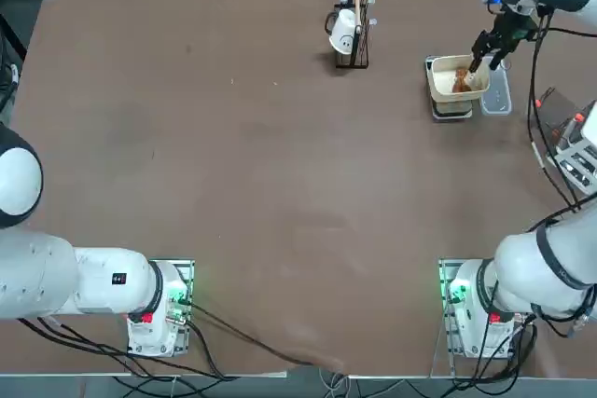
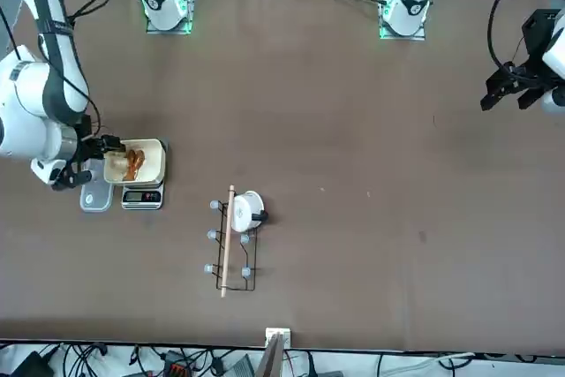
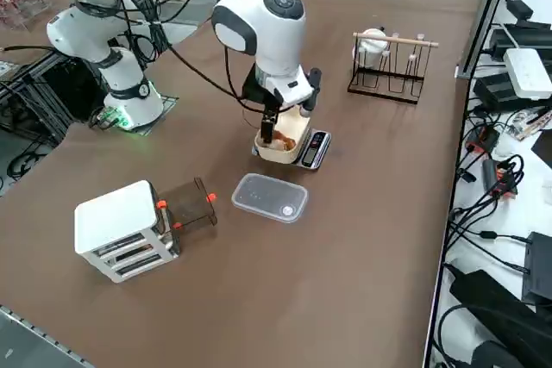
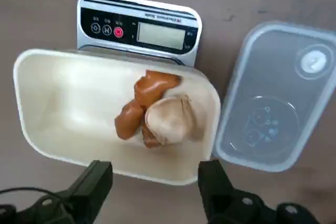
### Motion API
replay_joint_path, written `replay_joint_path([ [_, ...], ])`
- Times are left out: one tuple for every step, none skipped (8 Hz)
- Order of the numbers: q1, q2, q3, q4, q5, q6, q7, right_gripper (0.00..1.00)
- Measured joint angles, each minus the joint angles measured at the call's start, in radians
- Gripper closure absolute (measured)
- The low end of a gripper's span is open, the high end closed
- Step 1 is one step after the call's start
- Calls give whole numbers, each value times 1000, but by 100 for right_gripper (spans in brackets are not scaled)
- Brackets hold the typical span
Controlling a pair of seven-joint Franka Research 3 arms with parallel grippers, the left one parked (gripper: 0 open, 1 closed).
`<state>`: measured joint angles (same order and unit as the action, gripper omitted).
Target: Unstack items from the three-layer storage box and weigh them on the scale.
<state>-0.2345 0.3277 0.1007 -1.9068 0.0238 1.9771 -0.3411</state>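
Cream, smooth rounded-square bowl (image 4: 63, 114) sits on the flat silver scale (image 4: 139, 27), holding glossy brown and pale wrinkled lumps (image 4: 155, 111). Right gripper (image 4: 155, 182) hovers above its rim, fingers wide apart, empty. Translucent smooth lid (image 4: 273, 98) lies beside.

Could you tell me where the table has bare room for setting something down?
The wide brown table between the wire stand and the arm bases is bare. It is crowded around the scale, bowl, clear lid, storage box and open right gripper.
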Motion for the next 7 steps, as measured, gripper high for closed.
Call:
replay_joint_path([
  [-2, -7, -7, 4, -32, -21, -25, 3],
  [-9, -14, -13, 9, -89, -52, -79, 25],
  [-26, -20, -19, 10, -152, -92, -161, 45],
  [-42, -24, -22, 9, -210, -118, -239, 68],
  [-50, -25, -23, 7, -255, -126, -297, 87],
  [-53, -25, -23, -7, -290, -122, -334, 94],
  [-58, -24, -23, -39, -329, -86, -359, 96],
])
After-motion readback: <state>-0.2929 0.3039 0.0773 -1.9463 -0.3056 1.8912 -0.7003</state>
